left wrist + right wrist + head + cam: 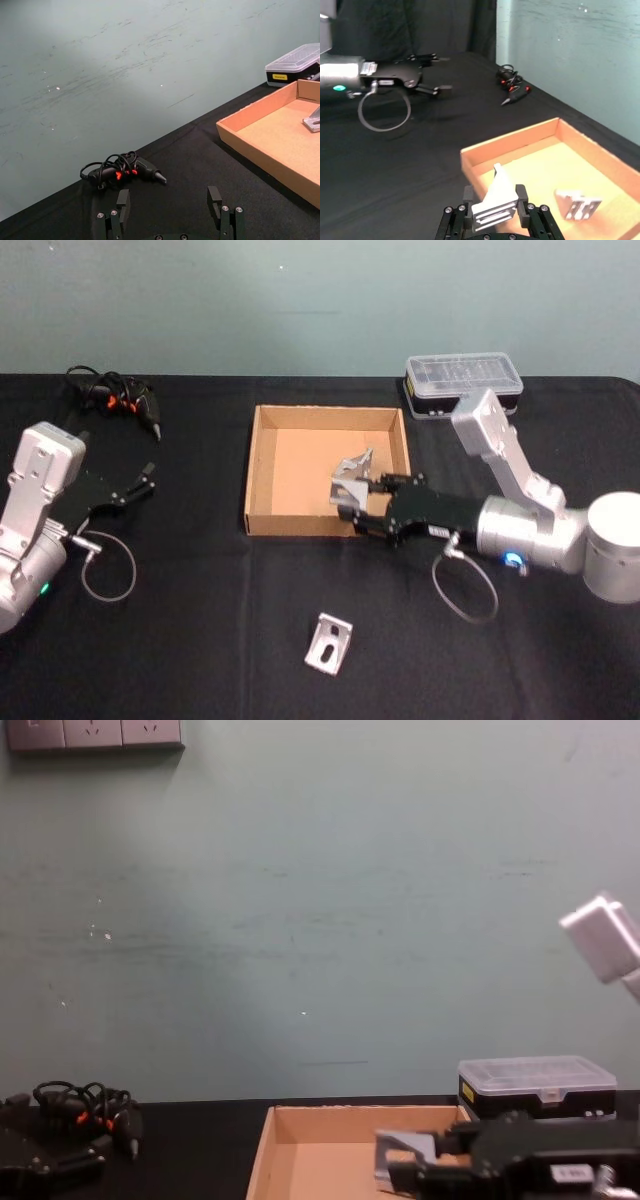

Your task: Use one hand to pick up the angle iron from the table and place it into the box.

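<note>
My right gripper (pixel 362 504) reaches over the front wall of the tan cardboard box (pixel 262 468) and is shut on a silver angle iron (pixel 345 492). The right wrist view shows that angle iron (pixel 496 204) clamped between the fingers above the box's inside. A second angle iron (pixel 577 209) lies on the box floor just beyond it, toward the wall. A third angle iron (pixel 328 643) lies on the black table (pixel 200 640) in front of the box. My left gripper (pixel 145 483) rests open at the table's left side, holding nothing.
A black case with a clear lid (pixel 463 383) stands behind the box to the right. A small black power tool with tangled cable (pixel 120 400) lies at the back left. Cable loops hang from both wrists.
</note>
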Available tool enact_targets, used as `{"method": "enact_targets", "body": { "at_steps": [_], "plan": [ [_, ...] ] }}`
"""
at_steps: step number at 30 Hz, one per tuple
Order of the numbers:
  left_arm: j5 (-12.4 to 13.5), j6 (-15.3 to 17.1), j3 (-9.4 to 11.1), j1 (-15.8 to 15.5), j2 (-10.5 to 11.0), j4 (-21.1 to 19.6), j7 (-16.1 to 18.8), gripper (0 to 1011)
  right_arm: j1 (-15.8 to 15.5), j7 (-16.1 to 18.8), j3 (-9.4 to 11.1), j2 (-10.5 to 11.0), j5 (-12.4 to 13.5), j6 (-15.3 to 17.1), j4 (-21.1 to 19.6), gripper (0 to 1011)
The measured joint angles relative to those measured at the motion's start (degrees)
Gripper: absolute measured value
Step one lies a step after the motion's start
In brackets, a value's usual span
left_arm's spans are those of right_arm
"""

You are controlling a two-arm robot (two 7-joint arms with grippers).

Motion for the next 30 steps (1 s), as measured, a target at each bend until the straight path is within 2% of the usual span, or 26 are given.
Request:
{"method": "enact_targets", "body": {
  "at_steps": [3, 4, 7, 16, 20, 22, 30],
  "plan": [
    [0.00, 0.00, 0.00, 0.00, -0.01, 0.00, 0.00, 1011, 2.70, 0.05, -0.56, -2.03, -0.45, 0.08, 3.72, 504],
    [0.00, 0.00, 0.00, 0.00, 0.00, 0.00, 0.00, 1011, 2.70, 0.05, -0.56, -2.03, -0.45, 0.08, 3.72, 504],
    [0.00, 0.00, 0.00, 0.00, 0.00, 0.00, 0.00, 1011, 5.75, 0.28, -1.14, -4.56, -0.94, 0.09, 8.51, 504],
    [0.00, 0.00, 0.00, 0.00, 0.00, 0.00, 0.00, 1011, 11.90, 0.43, -2.55, -10.45, -2.86, -0.70, 19.72, 504],
    [0.00, 0.00, 0.00, 0.00, 0.00, 0.00, 0.00, 1011, 13.70, 0.41, -2.95, -12.28, -3.81, -1.08, 23.30, 504],
    [0.00, 0.00, 0.00, 0.00, 0.00, 0.00, 0.00, 1011, 15.09, 0.40, -3.13, -13.77, -4.60, -1.35, 26.36, 504],
    [0.00, 0.00, 0.00, 0.00, 0.00, 0.00, 0.00, 1011, 17.63, 0.53, -3.50, -16.53, -6.43, -1.78, 31.55, 504]
  ]
}}
